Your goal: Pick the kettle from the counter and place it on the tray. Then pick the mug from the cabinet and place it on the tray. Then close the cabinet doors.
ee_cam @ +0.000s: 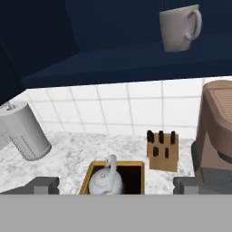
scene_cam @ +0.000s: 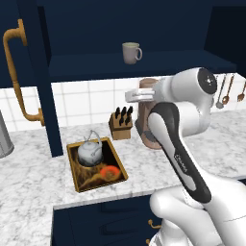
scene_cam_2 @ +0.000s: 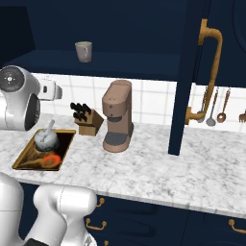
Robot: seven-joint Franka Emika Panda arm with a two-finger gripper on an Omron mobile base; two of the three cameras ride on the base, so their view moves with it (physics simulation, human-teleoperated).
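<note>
Above tray [scene_cam: 74,169], kettle [scene_cam: 90,152] already placed; claw [ee_cam: 116,185] spread, empty. Best raised level toward mug [ee_cam: 180,29], gripping opposite its handle.

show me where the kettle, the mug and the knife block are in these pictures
kettle [scene_cam: 90,153], left base view, on its rounded silver body, sitting in the tray.
mug [ee_cam: 178,31], hand view, on its beige outer wall, up on the cabinet shelf.
knife block [scene_cam_2: 90,122], right base view, on its wooden side face.

My arm [scene_cam: 185,144]: glossy white rounded shells, dark grey joint bands, a black round cap on the wrist. Two small dark grey fingertips [ee_cam: 43,185], blocky, square-ended.
</note>
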